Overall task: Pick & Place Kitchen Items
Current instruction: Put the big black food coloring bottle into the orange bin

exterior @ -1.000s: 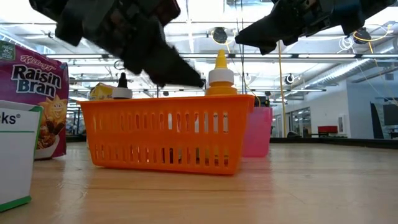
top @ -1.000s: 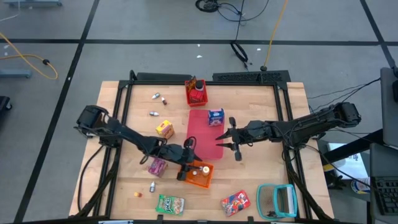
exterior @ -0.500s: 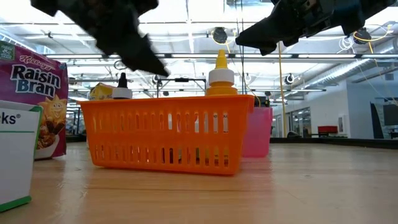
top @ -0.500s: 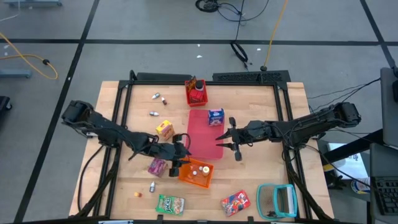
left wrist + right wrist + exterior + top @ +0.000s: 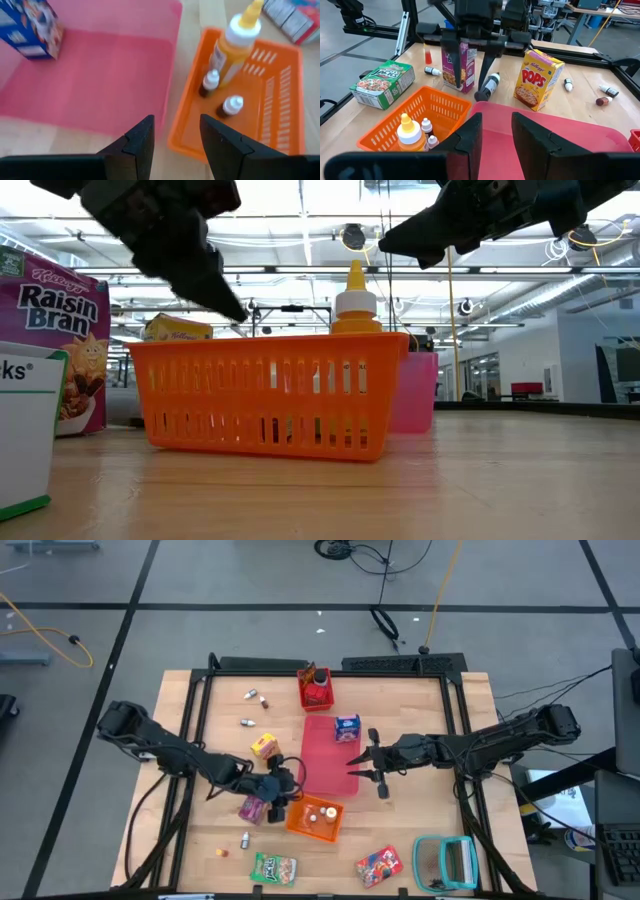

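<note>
- High view: the left gripper [image 5: 283, 787] is hovering just left of centre, above the upper left corner of the orange basket [image 5: 300, 822].
- Its jaws are standing partly apart. The left wrist view is showing only the basket rim and the red mat [image 5: 325, 745] in the gap.
- Inside the basket, a yellow mustard bottle [image 5: 235, 42] is standing upright beside two small white-capped bottles [image 5: 210, 82].
- In the right wrist view, a small dark bottle [image 5: 489, 86] is showing tilted just beside one left finger. Whether they are touching cannot be told.
- A Raisin Bran carton [image 5: 253, 808] is sitting just left of the basket, and a Pops carton [image 5: 264, 747] is standing above it in the frame.
- The right gripper [image 5: 360, 762] is hanging at the mat's right edge, its jaws narrowly apart and holding nothing.
- A blue carton [image 5: 347, 727] is standing on the mat's upper right corner.
- A green packet [image 5: 273, 868] and a red packet [image 5: 378, 864] are lying along the lower edge of the tabletop [image 5: 430, 700].
</note>
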Tool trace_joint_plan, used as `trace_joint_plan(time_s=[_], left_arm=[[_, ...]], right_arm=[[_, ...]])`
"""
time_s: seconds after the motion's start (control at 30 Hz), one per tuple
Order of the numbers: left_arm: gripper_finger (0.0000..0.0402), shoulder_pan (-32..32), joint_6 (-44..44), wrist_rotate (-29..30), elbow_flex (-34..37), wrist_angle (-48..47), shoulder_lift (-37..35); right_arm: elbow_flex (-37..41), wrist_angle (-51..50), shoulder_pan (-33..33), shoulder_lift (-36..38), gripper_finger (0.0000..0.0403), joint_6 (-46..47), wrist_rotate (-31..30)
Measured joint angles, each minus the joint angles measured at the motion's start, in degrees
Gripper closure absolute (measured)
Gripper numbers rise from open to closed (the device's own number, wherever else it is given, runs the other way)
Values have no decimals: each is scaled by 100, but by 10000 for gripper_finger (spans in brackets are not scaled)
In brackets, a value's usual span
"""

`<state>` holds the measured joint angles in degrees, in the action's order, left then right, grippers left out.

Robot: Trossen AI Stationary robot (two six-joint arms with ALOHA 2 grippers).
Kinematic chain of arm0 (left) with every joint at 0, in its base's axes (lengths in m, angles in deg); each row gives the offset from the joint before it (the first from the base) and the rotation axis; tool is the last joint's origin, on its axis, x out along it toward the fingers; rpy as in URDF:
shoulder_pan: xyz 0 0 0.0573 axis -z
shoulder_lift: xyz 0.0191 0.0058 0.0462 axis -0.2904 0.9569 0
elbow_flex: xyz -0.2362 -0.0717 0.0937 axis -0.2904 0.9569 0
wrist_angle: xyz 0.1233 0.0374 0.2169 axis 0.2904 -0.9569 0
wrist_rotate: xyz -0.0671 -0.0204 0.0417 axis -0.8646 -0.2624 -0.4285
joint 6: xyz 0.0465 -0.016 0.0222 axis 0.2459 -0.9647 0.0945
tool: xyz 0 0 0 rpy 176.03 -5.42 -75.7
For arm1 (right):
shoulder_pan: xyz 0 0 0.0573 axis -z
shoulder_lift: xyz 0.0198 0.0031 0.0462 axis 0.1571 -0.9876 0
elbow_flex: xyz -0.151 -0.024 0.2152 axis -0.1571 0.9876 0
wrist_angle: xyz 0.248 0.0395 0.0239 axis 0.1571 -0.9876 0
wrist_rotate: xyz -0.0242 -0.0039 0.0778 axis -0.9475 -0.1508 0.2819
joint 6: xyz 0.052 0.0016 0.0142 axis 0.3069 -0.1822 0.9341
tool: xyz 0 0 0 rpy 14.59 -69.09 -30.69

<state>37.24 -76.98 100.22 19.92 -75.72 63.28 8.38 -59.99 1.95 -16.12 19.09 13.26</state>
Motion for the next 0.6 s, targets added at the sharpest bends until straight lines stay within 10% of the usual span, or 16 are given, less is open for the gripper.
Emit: trace_joint_plan(time_s=[0.6], left_arm=[[243, 109, -1233, 920, 0, -2587, -1027]], right_arm=[[0, 4, -2, 0, 303, 0, 0]])
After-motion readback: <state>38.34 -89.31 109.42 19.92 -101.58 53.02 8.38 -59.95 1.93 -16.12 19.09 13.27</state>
